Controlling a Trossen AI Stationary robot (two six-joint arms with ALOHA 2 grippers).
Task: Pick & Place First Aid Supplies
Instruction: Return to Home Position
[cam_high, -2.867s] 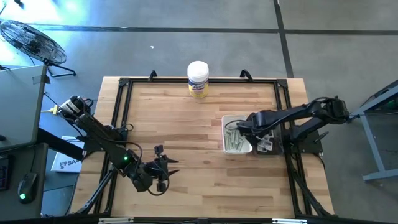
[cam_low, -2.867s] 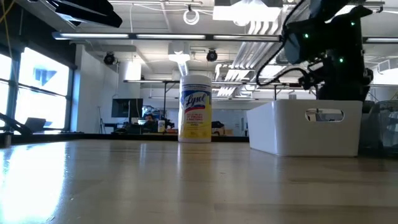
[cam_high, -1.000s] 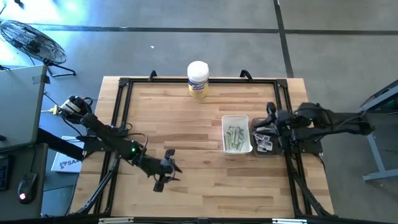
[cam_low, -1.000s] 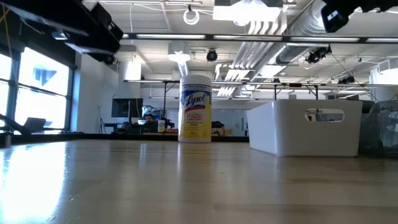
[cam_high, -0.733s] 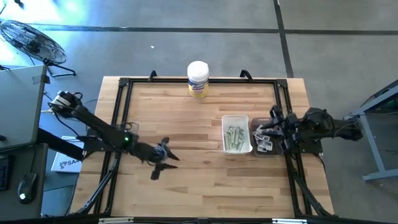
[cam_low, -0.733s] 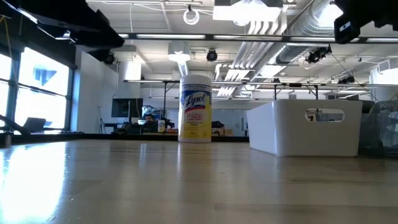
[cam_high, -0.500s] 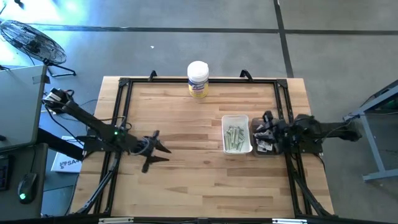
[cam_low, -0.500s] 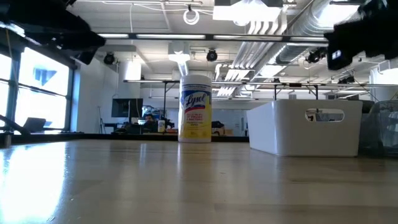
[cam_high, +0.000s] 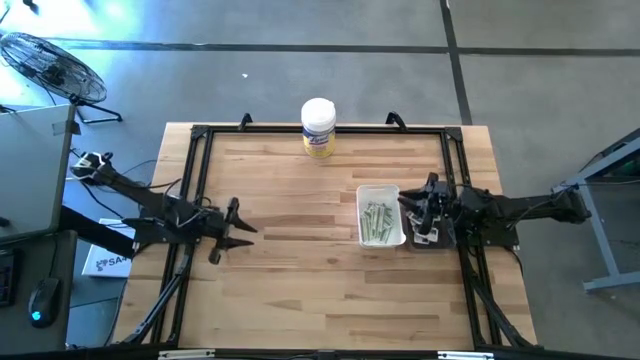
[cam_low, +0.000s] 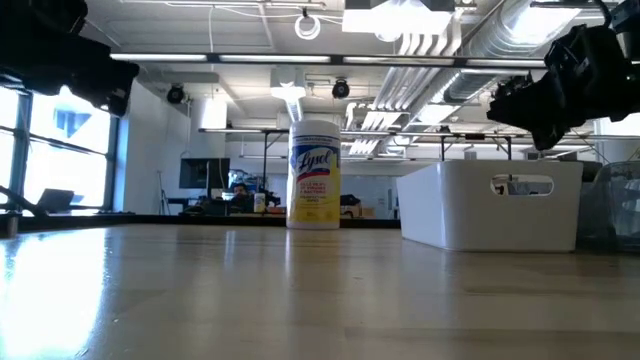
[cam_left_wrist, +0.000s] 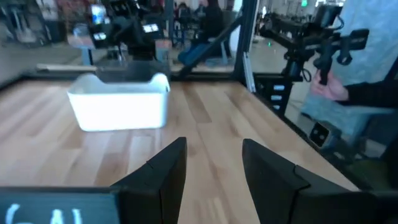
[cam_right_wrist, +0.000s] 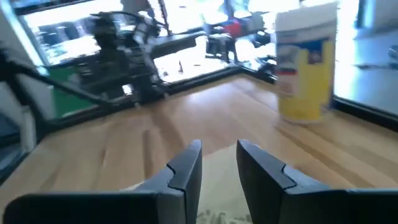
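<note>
The first aid supplies, narrow pale green-white strips (cam_high: 377, 222), lie inside a white bin (cam_high: 381, 192) on the right half of the table. More small packets sit in a clear tray (cam_high: 428, 238) just right of the bin, partly hidden under my right arm. My right gripper (cam_high: 410, 206) (cam_right_wrist: 217, 148) hovers level at the bin's right side, open, nothing between its fingers. My left gripper (cam_high: 246, 229) (cam_left_wrist: 211, 148) is drawn back to the table's left edge, open, pointing level toward the bin (cam_left_wrist: 119, 107).
A tall white canister with a yellow label (cam_high: 318, 127) (cam_low: 315, 175) stands at the middle of the far edge. A black frame rail (cam_high: 196, 150) runs round the table. A person (cam_left_wrist: 364, 59) stands beyond the table's right side.
My left gripper has pulled back from the near-left part of the table toward the left edge, swinging to point level. My right gripper has risen beside the bin and tipped level. The bin and the supplies have not moved.
</note>
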